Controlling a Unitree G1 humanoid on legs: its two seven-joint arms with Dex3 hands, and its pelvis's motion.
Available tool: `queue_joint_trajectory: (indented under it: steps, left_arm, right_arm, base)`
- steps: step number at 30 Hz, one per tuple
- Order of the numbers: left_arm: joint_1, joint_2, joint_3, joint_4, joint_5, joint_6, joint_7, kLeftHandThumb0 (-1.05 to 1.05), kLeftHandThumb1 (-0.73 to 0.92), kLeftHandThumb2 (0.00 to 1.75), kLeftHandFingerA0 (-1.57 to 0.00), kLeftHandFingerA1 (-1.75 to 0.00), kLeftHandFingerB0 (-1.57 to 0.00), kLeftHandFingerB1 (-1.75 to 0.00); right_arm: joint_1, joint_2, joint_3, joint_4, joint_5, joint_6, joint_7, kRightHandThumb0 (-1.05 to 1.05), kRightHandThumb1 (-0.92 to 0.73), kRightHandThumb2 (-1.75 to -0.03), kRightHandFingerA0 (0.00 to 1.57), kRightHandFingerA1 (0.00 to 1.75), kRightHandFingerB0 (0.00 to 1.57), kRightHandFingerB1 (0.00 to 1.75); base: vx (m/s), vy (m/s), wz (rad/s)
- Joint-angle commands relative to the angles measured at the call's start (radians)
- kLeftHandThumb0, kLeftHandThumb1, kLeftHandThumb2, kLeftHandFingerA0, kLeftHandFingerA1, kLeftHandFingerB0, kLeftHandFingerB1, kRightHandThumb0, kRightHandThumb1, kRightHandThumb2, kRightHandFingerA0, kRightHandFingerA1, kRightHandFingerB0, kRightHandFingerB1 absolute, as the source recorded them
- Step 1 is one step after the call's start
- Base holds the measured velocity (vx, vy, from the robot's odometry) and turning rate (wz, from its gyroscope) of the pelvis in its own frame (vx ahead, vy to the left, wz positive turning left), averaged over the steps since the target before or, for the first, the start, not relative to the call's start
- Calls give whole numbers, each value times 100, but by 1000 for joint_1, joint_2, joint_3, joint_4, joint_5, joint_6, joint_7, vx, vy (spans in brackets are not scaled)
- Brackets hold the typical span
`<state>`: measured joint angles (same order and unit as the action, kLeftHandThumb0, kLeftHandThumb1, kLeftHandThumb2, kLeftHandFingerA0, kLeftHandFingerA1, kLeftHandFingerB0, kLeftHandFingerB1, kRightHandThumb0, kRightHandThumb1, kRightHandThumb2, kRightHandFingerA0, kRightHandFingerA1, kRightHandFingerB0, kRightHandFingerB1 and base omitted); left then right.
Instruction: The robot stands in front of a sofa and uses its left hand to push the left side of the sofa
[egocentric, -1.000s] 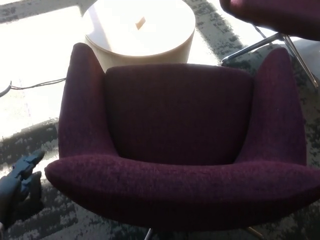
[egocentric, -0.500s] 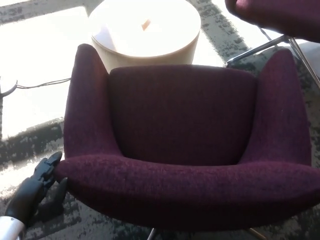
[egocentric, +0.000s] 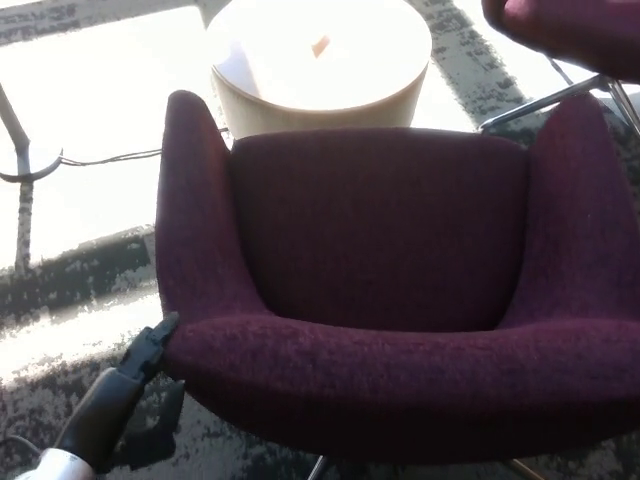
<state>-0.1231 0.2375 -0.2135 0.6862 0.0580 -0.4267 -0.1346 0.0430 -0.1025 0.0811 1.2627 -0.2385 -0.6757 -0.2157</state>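
A dark purple sofa (egocentric: 400, 290), shaped like a one-seat armchair, is seen from above and fills most of the head view. Its back edge runs across the lower part of the picture, and its two arms rise toward the top at the left and at the right. The left hand (egocentric: 150, 350) is seen at the lower left, at the end of a black forearm that comes up from the bottom edge. The tip of this hand is placed against the left end of the sofa's back edge, and it appears to touch the fabric there. Nothing is held by the hand; how far the fingers are spread cannot be told, because they are dark. The right hand is not shown. Behind the sofa a round pale table (egocentric: 320, 60) is standing in strong sunlight, with a small orange object (egocentric: 320, 45) on its tabletop. A thin cable (egocentric: 110, 158) is lying on the patterned floor (egocentric: 70, 270) at the left.
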Motion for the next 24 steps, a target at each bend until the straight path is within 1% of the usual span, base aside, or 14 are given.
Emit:
queue_joint_trajectory:
  steps: [1, 4, 5, 6, 7, 8, 9, 10, 11, 12, 13, 14, 15, 24]
  left_arm:
    - [47, -70, -123, -163, 54, 42, -98, -83, 79, 120, 0, -30, -4, -27]
    - [76, -73, -157, -227, 46, 81, -106, -86, 79, 119, 0, -32, -5, -28]
    - [88, -69, -172, -253, 51, 81, -101, -84, 92, 79, 0, -33, -5, -29]
    - [97, -67, -185, -275, 55, 85, -94, -84, 92, 79, 0, -33, -5, -29]
    - [98, -65, -195, -282, 60, 79, -94, -83, 78, 117, -2, -39, -5, -32]
    - [105, -60, -211, -305, 68, 84, -93, -82, 78, 117, -3, -40, -5, -32]
    - [107, -57, -218, -317, 69, 89, -91, -82, 78, 117, -3, -40, -5, -32]
    - [116, -63, -232, -340, 55, 101, -106, -88, 92, 77, -4, -39, -9, -32]
    - [118, -63, -241, -348, 52, 104, -110, -89, 92, 77, -4, -39, -9, -32]
    - [118, -66, -246, -347, 40, 106, -118, -85, 75, 116, -1, -42, -5, -34]
    - [116, -71, -249, -343, 23, 109, -129, -85, 75, 116, -1, -42, -5, -34]
    - [119, -72, -254, -352, 18, 120, -134, -84, 74, 115, -2, -38, -6, -35]
    - [121, -71, -261, -368, 18, 134, -140, -89, 92, 76, -1, -35, -9, -32]
    - [83, -94, -309, -374, 94, 188, -128, -95, 92, 74, -5, -34, -7, -30]
  right_arm:
    - [-1, -17, 0, 4, -7, -6, -13, -67, -69, -102, 34, 50, 40, 51]
    - [-2, -20, 4, 6, -13, -4, -17, -67, -69, -103, 33, 50, 40, 52]
    - [-2, -24, 12, 6, -24, -4, -27, -68, -71, -104, 33, 50, 40, 52]
    - [-3, -30, 27, 5, -43, -4, -44, -68, -71, -104, 33, 50, 40, 52]
    - [-3, -29, 23, 6, -36, -6, -39, -67, -70, -103, 33, 50, 41, 52]
    - [-3, -26, 18, 6, -24, -5, -30, -62, -81, -65, 40, 36, 46, 36]
    - [-3, -25, 16, 7, -21, -4, -26, -62, -81, -65, 40, 36, 46, 36]
    - [-4, -25, 17, 7, -22, 0, -28, -67, -69, -102, 31, 49, 40, 52]
    - [-4, -26, 19, 7, -26, 0, -31, -67, -69, -102, 32, 50, 40, 52]
    - [-4, -27, 20, 7, -28, 1, -34, -60, -81, -65, 40, 36, 45, 36]
    - [-4, -28, 21, 7, -30, 2, -36, -60, -81, -65, 40, 36, 45, 36]
    - [-3, -27, 18, 7, -28, 0, -32, -60, -81, -65, 40, 36, 45, 36]
    - [-2, -26, 13, 8, -22, -3, -27, -67, -69, -101, 33, 50, 41, 52]
    - [-4, -22, 1, 7, -14, -7, -12, -67, -68, -101, 32, 49, 41, 52]
  base:
    - [0, 0, 0]
    - [0, 0, 0]
    - [0, 0, 0]
    - [-89, 22, 1]
    - [0, 0, 0]
    - [0, 0, 0]
    - [0, 0, 0]
    - [0, 0, 0]
    - [0, 0, 0]
    - [0, 0, 0]
    - [0, 0, 0]
    - [0, 0, 0]
    - [0, 0, 0]
    - [0, 0, 0]
